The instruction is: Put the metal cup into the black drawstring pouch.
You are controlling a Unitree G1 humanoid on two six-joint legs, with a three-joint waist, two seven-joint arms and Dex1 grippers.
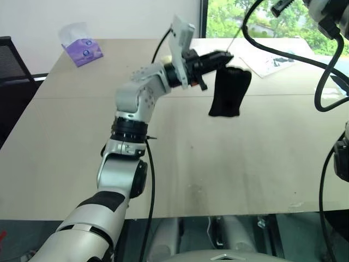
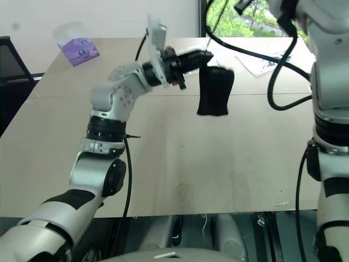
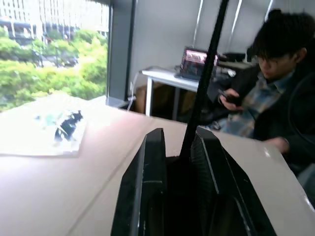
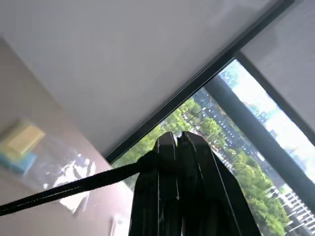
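Observation:
The black drawstring pouch (image 1: 229,93) hangs limp above the far middle of the wooden table (image 1: 218,164), clear of its surface. My left gripper (image 1: 224,57) reaches in from the left and is shut on the pouch's top edge; in the left wrist view its fingers (image 3: 147,167) clamp dark fabric. A thin black cord (image 1: 235,35) runs taut from the pouch's mouth up and to the right. My right gripper (image 4: 174,140), raised high at the upper right (image 2: 244,5), is shut on that cord (image 4: 74,189). The metal cup is out of view.
A purple tissue pack (image 1: 82,49) lies at the table's far left. A clear plastic bag with papers (image 1: 272,61) sits at the far right by the window. A black chair (image 1: 11,71) stands left of the table. A seated person (image 3: 275,98) is beyond the table.

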